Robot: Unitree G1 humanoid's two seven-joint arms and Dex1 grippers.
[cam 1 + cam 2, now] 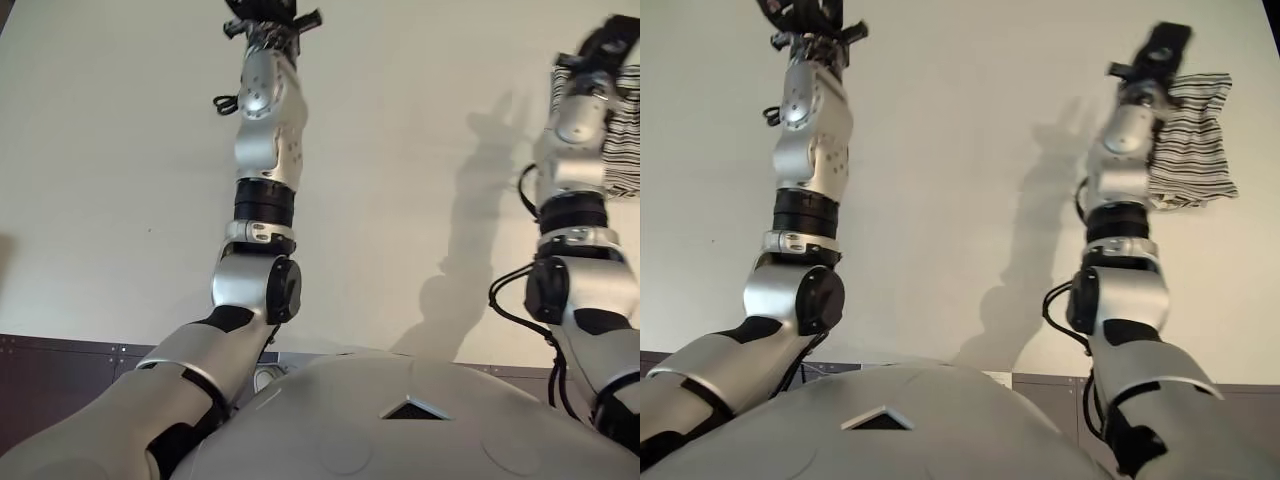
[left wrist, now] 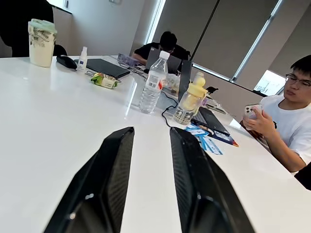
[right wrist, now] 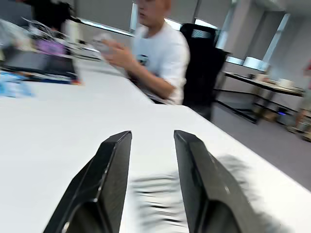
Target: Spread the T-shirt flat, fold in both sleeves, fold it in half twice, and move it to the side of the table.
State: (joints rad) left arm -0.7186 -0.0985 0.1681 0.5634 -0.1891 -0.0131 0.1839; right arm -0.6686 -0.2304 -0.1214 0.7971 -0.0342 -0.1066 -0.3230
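White table [image 1: 400, 200] runs under both of my arms and carries everything here. The striped T-shirt [image 1: 1195, 140] is a folded bundle lying on it, just beside my right wrist on the outer side, near the table's right edge; part of it is hidden behind the arm. From the right wrist camera it's a blurred striped patch on the tabletop just below and ahead of the fingers, and I can't tell if it touches them.

Right gripper [image 3: 152, 133]: fingers apart, nothing between them, just table and the blurred striped shirt showing through the gap. Left gripper [image 2: 150, 131]: also spread, empty, well above bare tabletop, well apart from the shirt, out at the far reach of my left arm.

Ahead of the left gripper, well off:
- closed dark laptop [image 2: 104, 67], ahead and off to one side
- open laptop [image 2: 209, 119], farther to the other side
- clear water bottle [image 2: 151, 82], upright, nearly straight ahead
- yellow-capped bottle [image 2: 191, 99], just beside the water bottle, a cable running between them
- lidded cup [image 2: 41, 42], far off on the same side as the closed laptop
- green snack packet [image 2: 104, 80], near the closed laptop
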